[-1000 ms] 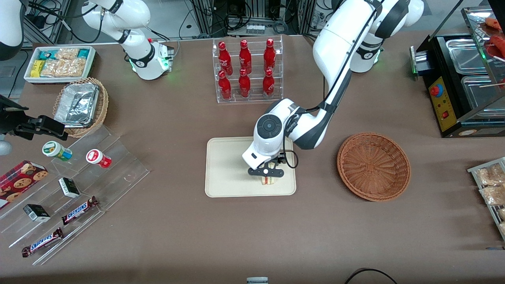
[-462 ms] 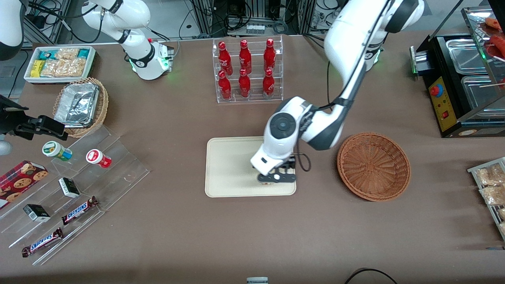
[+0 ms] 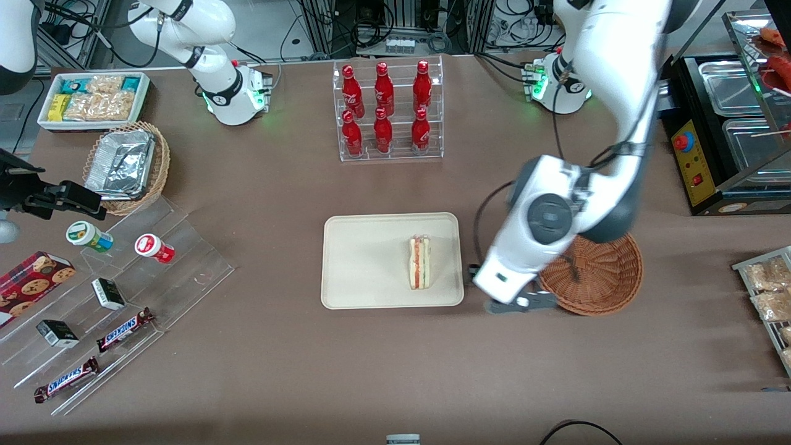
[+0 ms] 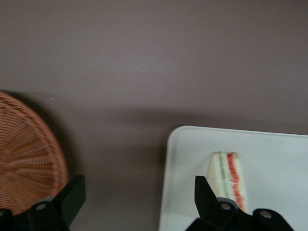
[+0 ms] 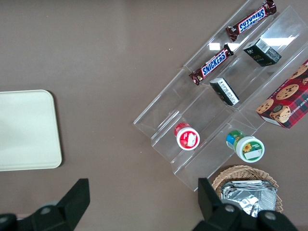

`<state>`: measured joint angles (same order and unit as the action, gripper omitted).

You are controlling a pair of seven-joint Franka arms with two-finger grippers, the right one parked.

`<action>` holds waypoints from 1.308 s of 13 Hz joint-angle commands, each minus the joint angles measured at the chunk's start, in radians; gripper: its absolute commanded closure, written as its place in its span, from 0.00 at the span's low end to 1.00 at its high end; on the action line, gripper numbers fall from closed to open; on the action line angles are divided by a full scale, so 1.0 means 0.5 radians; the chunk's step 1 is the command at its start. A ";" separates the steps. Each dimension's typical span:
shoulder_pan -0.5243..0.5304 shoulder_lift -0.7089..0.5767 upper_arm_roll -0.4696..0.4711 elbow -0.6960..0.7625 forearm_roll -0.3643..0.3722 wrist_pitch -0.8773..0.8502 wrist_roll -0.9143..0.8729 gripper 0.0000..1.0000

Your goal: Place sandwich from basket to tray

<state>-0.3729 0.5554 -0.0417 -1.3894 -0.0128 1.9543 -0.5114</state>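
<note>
The sandwich (image 3: 419,262) lies on its side on the cream tray (image 3: 358,259), at the tray's end nearest the basket, its red and green filling edge showing; it appears in the wrist view as the sandwich (image 4: 228,178) on the tray (image 4: 192,163). The reddish-brown wicker basket (image 3: 609,278) stands beside the tray, toward the working arm's end, with nothing showing inside it. My gripper (image 3: 518,304) hangs open and empty over bare table between tray and basket, its dark fingers (image 4: 72,192) spread wide with the basket (image 4: 24,159) beside one of them.
A clear rack of red bottles (image 3: 387,111) stands farther from the camera than the tray. A food warmer (image 3: 723,123) and packaged snacks (image 3: 769,290) sit toward the working arm's end. Stepped acrylic shelves (image 3: 117,290) with snacks lie toward the parked arm's end.
The gripper has let go of the sandwich, which now lies on the tray, and the arm has risen and swung away toward the basket.
</note>
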 commanded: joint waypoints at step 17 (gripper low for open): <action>0.620 -1.012 -0.012 -0.120 0.121 -1.116 0.679 0.00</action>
<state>-0.0735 0.1080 -0.0395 -1.4112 0.0285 1.4224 -0.1928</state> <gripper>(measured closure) 0.000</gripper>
